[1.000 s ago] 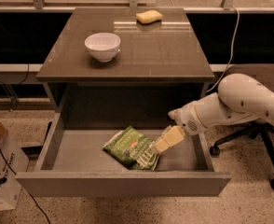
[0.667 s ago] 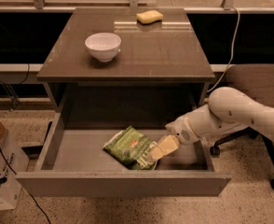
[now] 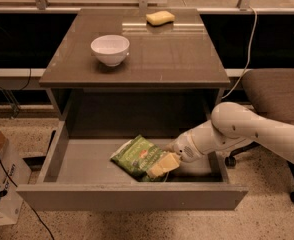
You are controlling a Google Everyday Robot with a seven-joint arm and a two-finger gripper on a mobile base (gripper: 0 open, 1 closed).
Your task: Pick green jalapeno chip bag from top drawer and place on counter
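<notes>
From where I stand, the top drawer [image 3: 82, 160] is pulled fully out below the counter [image 3: 162, 64], and the green jalapeno chip bag [image 3: 136, 155] lies flat on the drawer floor, a little to the right of the middle. The robot's one arm [image 3: 247, 131] reaches in over the drawer's right wall from about 3 o'clock. Its gripper [image 3: 163, 166] is down at the bag's near right corner, touching it or just over it. I cannot tell whether the gripper is spread or pinching the foil. Taking 12 o'clock as the back of the cabinet, the bag lies at roughly 10 o'clock from the gripper. Its long axis appears to run from 10 o'clock to 4 o'clock, with the pale edge at the 10 o'clock end and the gripper at the 4 o'clock end. I judge the coming lift depends on a firm hold at that corner, since the bag would then hang from one end. On the counter, a white bowl [image 3: 110, 49] sits at 10 o'clock and a yellow sponge [image 3: 160, 18] at 12 o'clock.
</notes>
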